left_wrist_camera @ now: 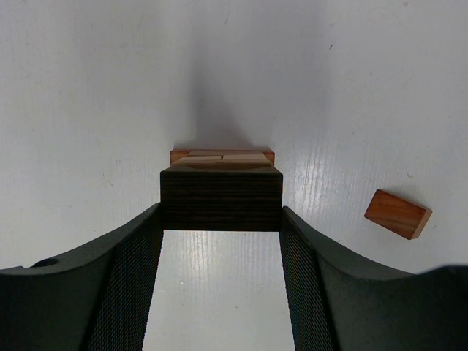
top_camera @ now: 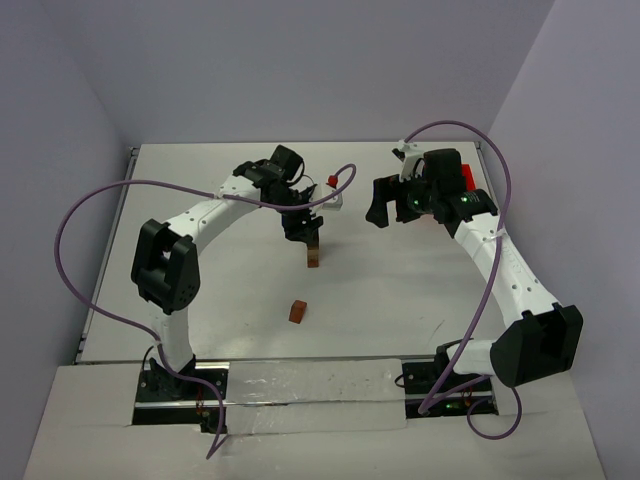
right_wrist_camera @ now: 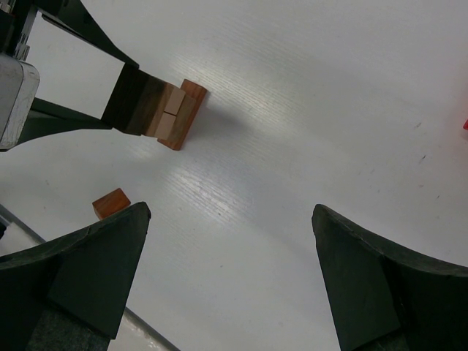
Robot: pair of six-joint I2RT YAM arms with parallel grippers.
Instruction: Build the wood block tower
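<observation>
From above, the left gripper (top_camera: 305,226) sits on the tower (top_camera: 313,252), a loose block (top_camera: 298,312) nearer the bases; the right gripper (top_camera: 392,205) hangs spread, well apart; left wrist: fingers (left_wrist_camera: 139,248) pinch a dark block (left_wrist_camera: 221,199) topping the tower; the loose block lies to their right; right wrist: wide fingers, tower far beyond them.

I am looking down on a white table (top_camera: 400,290) with a faintly streaked surface. A tower (top_camera: 313,250) is standing on it near the middle, narrow and upright. Its lowest reddish piece is resting flat on the surface and casting a soft shadow behind it. A lone reddish-brown block (top_camera: 298,312) is lying flat toward the front edge, apart from the tower. A red bin (top_camera: 464,174) is showing only in part toward the far right.
</observation>
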